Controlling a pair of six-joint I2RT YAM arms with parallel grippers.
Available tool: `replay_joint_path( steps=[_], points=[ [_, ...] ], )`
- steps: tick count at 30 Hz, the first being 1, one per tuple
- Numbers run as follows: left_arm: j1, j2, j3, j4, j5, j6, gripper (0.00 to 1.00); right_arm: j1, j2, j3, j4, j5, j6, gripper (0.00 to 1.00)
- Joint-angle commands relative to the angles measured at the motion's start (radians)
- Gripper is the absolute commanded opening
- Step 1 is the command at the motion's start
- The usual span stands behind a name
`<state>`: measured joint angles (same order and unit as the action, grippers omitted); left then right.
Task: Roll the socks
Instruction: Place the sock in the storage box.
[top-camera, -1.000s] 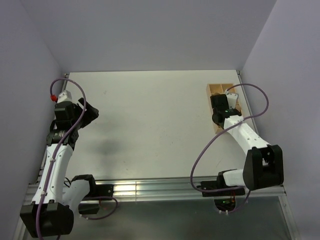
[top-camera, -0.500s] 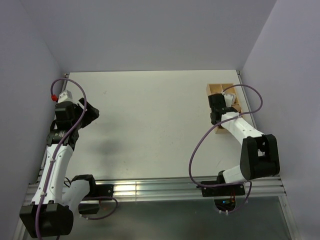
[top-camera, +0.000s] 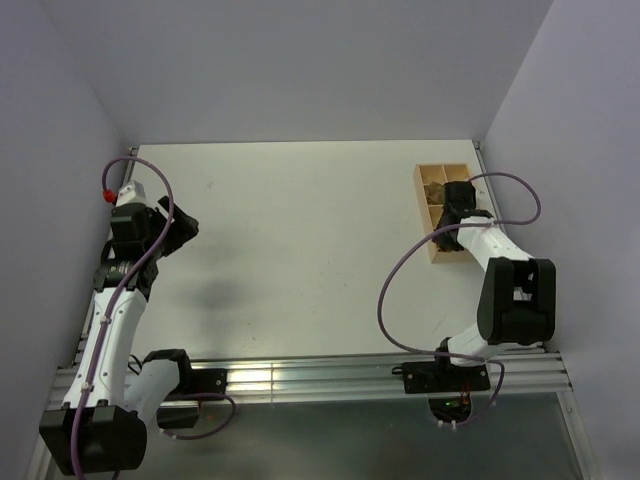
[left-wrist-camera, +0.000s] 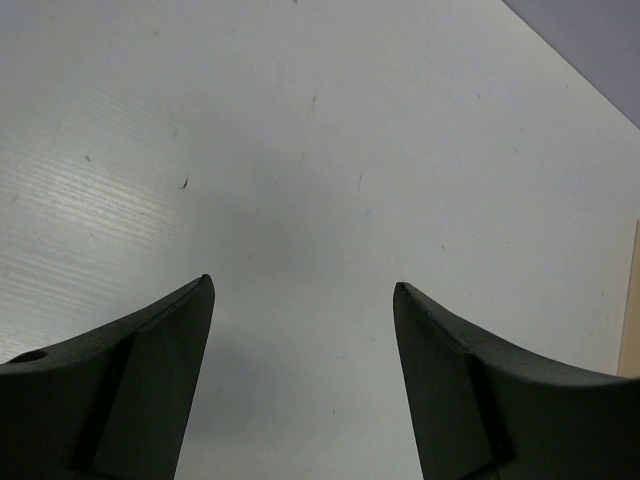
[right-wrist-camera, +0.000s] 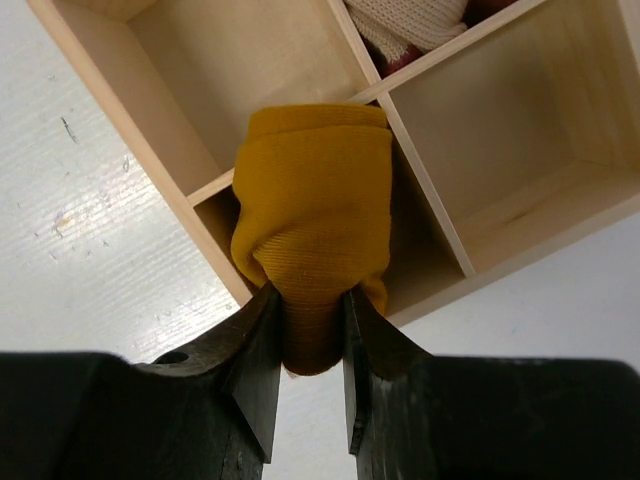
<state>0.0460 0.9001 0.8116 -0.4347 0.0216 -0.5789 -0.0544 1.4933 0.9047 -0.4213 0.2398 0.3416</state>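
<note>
One camera, high behind the arms (top-camera: 110, 300), overlooks the whole surface (top-camera: 300, 220); wrist cameras peer closely past the left tool (left-wrist-camera: 301, 283) and right tool (right-wrist-camera: 310, 290), the latter sharing the wooden box (right-wrist-camera: 240, 50) ahead.

Overhead view: bright, even, diffuse light from above, no hard shadows. Soft grey smudge of shadow on the table (top-camera: 300, 200) just right of the left arm (top-camera: 115, 310). Strong white glare on the metal rail (top-camera: 330, 372) at the near edge, blown out left of centre. Lavender cast on the walls (top-camera: 300, 70).

Left wrist view: sharp on the table, faint sheen across its ribbed surface. Fingers (left-wrist-camera: 120, 400) of the left gripper (left-wrist-camera: 300, 285) near-black, little detail, soft at the edges.

Right wrist view: well lit, knit of the mustard sock (right-wrist-camera: 315, 200) crisp. Dark shadow beside it inside the wooden box (right-wrist-camera: 490, 130). Fingers (right-wrist-camera: 250, 380) of the right gripper (right-wrist-camera: 309, 290) dark, slightly blurred.
</note>
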Motion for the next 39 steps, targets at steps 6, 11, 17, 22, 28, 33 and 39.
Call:
replay_joint_path(
  steps=[6,11,17,22,28,33,39],
  points=[
    [-0.005,0.000,-0.008,0.013,0.009,0.021,0.77,-0.078,0.163,0.034,-0.073,-0.123,0.013,0.00],
    [-0.003,0.002,-0.008,0.014,0.012,0.021,0.77,-0.101,0.240,0.056,-0.109,-0.174,0.005,0.00],
    [-0.003,0.011,-0.009,0.017,0.024,0.019,0.77,-0.102,0.196,0.072,-0.129,-0.177,0.005,0.00],
    [-0.003,0.017,-0.009,0.019,0.035,0.017,0.77,-0.102,0.098,0.123,-0.162,-0.145,0.004,0.25],
    [-0.003,0.016,-0.009,0.019,0.034,0.017,0.77,-0.101,0.021,0.171,-0.172,-0.131,0.023,0.40],
    [-0.003,0.013,-0.009,0.019,0.034,0.017,0.77,-0.101,0.001,0.168,-0.162,-0.149,0.034,0.47],
    [-0.003,0.011,-0.009,0.019,0.032,0.017,0.77,-0.101,0.007,0.163,-0.155,-0.132,0.036,0.51]
  ],
)
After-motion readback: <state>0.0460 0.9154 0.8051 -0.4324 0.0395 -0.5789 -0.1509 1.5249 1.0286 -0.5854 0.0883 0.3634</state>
